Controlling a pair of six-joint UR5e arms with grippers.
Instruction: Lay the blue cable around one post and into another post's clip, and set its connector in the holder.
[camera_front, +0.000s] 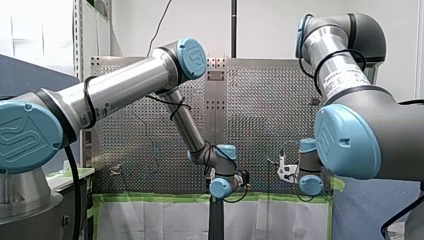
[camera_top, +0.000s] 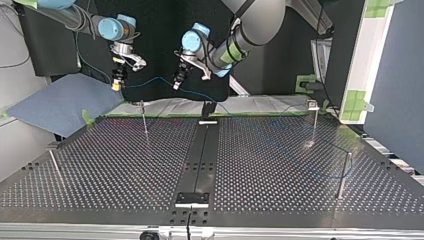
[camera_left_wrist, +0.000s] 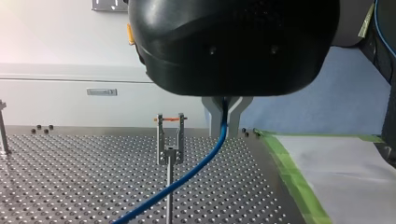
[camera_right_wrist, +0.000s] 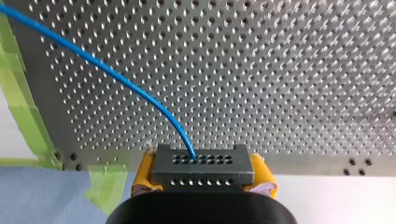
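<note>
One blue cable (camera_right_wrist: 116, 73) hangs in the air, held at two places above the table's (camera_top: 280, 165) edge nearest the arms. As far as I can see it loops round one post. Its connector (camera_right_wrist: 201, 165), a dark block, is clamped between the yellow pads of my right gripper (camera_right_wrist: 204, 173). My left gripper (camera_left_wrist: 226, 112) has its metal fingers pinched on the cable further along.

I judge that routing has begun. Next I must press the cable into the clip-topped post (camera_left_wrist: 169, 142) ahead of my left gripper, minding the slack. Only the top view shows both grippers and the posts together; only the wrist views prove the grips.
</note>
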